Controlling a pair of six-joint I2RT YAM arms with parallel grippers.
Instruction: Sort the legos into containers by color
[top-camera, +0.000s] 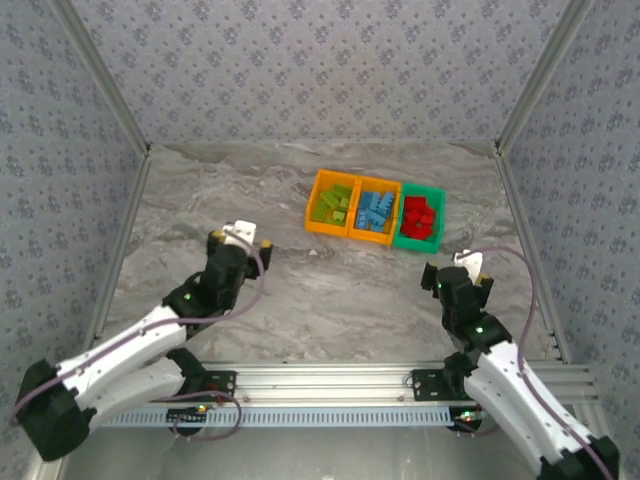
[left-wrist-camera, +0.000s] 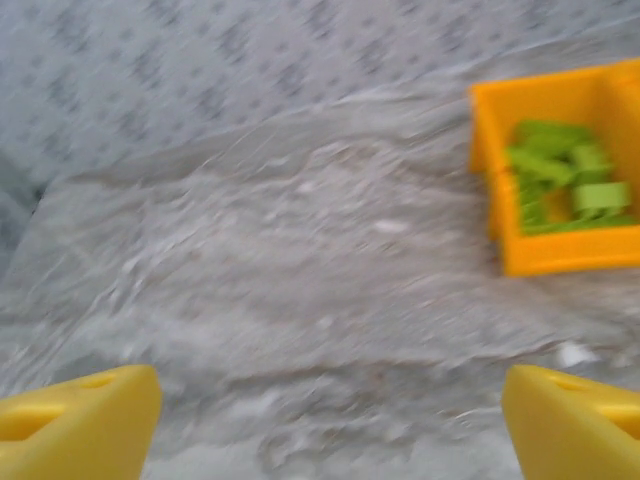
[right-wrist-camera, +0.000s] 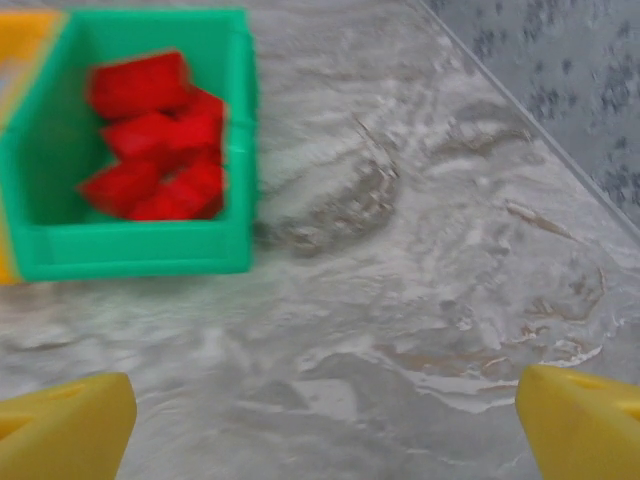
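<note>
Three containers stand in a row at the back right of the table. The left orange bin (top-camera: 332, 202) (left-wrist-camera: 545, 255) holds lime green legos (top-camera: 333, 204) (left-wrist-camera: 565, 175). Light blue legos (top-camera: 374, 211) fill the middle orange bin (top-camera: 376, 238). The green bin (top-camera: 418, 243) (right-wrist-camera: 130, 255) holds red legos (top-camera: 419, 219) (right-wrist-camera: 155, 135). My left gripper (top-camera: 243, 240) (left-wrist-camera: 330, 425) is open over bare table, well left of the bins, nothing between its yellow fingers (left-wrist-camera: 80, 425). My right gripper (top-camera: 462, 268) (right-wrist-camera: 325, 430) is open too, near the green bin's front right, and empty.
The marbled grey table (top-camera: 330, 290) is fenced by patterned walls with metal corner posts (top-camera: 530, 85). An aluminium rail (top-camera: 330, 385) carrying both arm bases runs along the near edge. Free room lies between the two grippers and left of the bins.
</note>
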